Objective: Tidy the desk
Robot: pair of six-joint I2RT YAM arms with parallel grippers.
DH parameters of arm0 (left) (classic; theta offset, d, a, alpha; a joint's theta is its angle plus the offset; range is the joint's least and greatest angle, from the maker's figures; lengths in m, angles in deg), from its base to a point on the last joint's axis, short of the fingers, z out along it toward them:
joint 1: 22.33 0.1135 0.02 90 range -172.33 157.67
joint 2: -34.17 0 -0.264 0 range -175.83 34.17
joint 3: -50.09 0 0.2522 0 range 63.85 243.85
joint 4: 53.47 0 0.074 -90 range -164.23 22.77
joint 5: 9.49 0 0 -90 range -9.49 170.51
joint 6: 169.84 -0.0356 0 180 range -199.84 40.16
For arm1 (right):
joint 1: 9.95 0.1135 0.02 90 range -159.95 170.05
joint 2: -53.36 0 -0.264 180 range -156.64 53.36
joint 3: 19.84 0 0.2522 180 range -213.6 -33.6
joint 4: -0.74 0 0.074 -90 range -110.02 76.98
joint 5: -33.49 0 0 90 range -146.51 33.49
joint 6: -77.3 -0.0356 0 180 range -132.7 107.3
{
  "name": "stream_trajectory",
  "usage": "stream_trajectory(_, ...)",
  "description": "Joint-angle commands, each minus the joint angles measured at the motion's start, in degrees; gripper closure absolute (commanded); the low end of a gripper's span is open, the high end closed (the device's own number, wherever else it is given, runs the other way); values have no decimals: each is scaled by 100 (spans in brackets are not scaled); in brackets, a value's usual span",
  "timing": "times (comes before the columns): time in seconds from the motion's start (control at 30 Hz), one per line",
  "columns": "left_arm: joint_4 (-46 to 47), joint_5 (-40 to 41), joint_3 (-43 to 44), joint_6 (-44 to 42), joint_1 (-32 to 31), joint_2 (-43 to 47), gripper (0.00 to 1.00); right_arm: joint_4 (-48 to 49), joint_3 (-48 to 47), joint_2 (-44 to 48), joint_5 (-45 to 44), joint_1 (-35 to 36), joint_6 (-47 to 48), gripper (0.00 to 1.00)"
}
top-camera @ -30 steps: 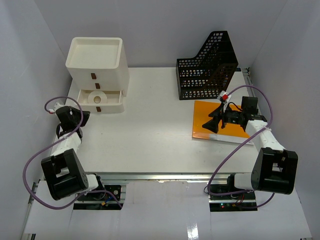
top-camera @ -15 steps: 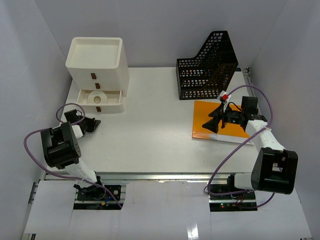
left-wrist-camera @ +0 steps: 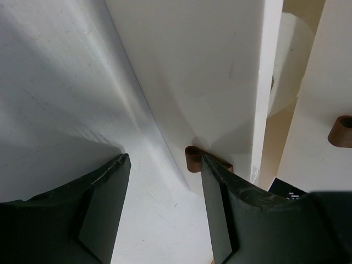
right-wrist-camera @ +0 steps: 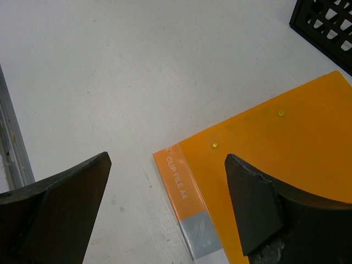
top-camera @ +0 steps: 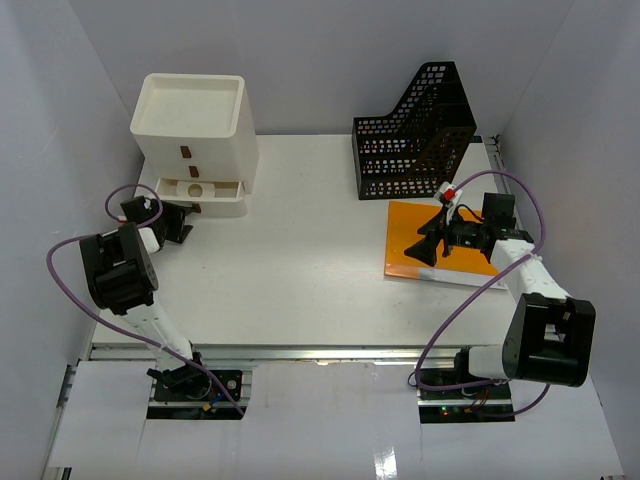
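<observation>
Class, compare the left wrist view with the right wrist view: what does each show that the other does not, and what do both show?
Only the left wrist view shows the drawer box, a brown knob on its open drawer and a white roll inside. Only the right wrist view shows the orange file, a corner of the black rack and the metal rail. Both show the white desk, plus the open left gripper or right gripper.

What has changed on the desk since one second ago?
The left claw moved down to the front of the bottom drawer. It is open at the brown handle, and the drawer is pushed further in. The right claw, orange clip file and mesh file holder stayed put.
</observation>
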Motion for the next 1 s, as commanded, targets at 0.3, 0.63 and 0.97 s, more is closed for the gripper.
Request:
stream_trajectory(0.3, 393, -120, 777, 34, -7, -707, 31, 39, -167, -70, -23, -21, 76, 9)
stream_trajectory(0.63, 406, -57, 1208, 83, -12, -1143, 31, 18, -186, -119, -63, -21, 107, 9)
stream_trajectory(0.97, 394, 44, 1575, 136, -142, -1489, 30, -3, -188, -151, -93, -21, 137, 9)
